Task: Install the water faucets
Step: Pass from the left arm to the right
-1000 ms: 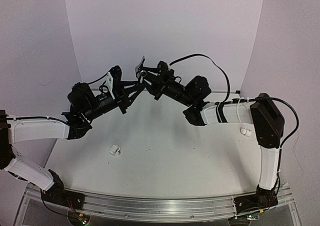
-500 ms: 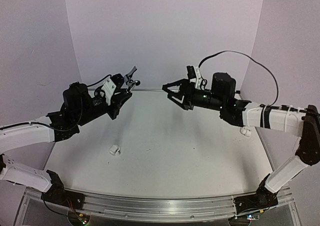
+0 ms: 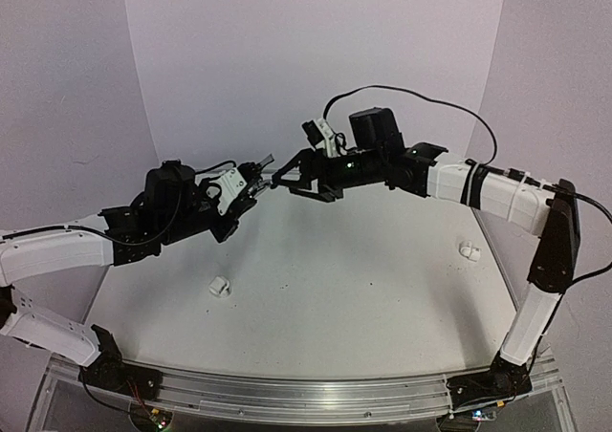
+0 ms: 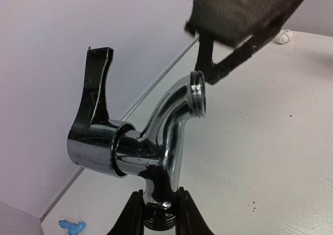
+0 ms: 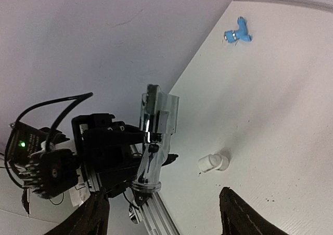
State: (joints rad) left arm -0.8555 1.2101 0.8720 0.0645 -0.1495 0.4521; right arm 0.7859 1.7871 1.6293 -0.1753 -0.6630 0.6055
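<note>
A shiny silver faucet [image 4: 151,141] is held up in the air by my left gripper [image 4: 158,217], which is shut on its threaded base. Its black lever points up and its threaded spout faces my right gripper [image 4: 239,16]. In the top view the silver faucet [image 3: 267,167] sits between the left gripper [image 3: 255,183] and the right gripper [image 3: 285,181], above the table's back edge. The right gripper [image 5: 166,219] is open, its fingers wide on either side of the silver faucet [image 5: 153,141] and not touching it. A blue faucet [image 5: 238,36] lies on the table by the back wall.
One white pipe fitting [image 3: 220,286] lies on the table's left part and another white fitting [image 3: 469,251] near the right edge. The white table [image 3: 344,298] meets the wall just behind the grippers. The blue faucet [image 4: 72,225] lies below the left gripper.
The right gripper opened and drew away to the right, then swung back to the faucet. The left arm kept hold of the silver faucet, drew left, then brought it back lower.
</note>
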